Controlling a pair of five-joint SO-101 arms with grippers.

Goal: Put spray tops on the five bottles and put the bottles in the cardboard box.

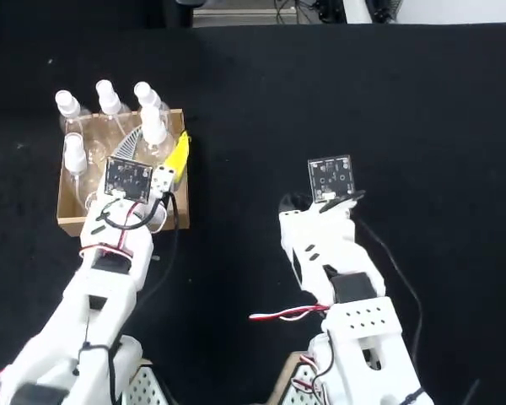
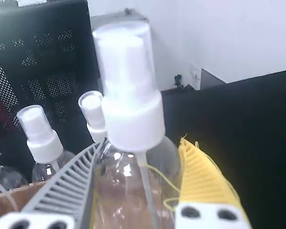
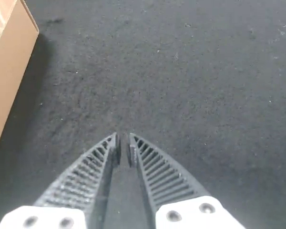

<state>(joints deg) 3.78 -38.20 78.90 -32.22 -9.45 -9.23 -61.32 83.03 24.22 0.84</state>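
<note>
High view: left end effector (image 1: 158, 143) clasps bottle (image 1: 154, 126) inside box (image 1: 65, 221) edge.

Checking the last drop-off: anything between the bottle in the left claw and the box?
Nothing visible. The left claw holds the bottle over the right half of the box. The other four bottles stand in the box behind and left of it, close by.

The black table (image 1: 379, 110) carries one cardboard box (image 1: 68, 223).
</note>
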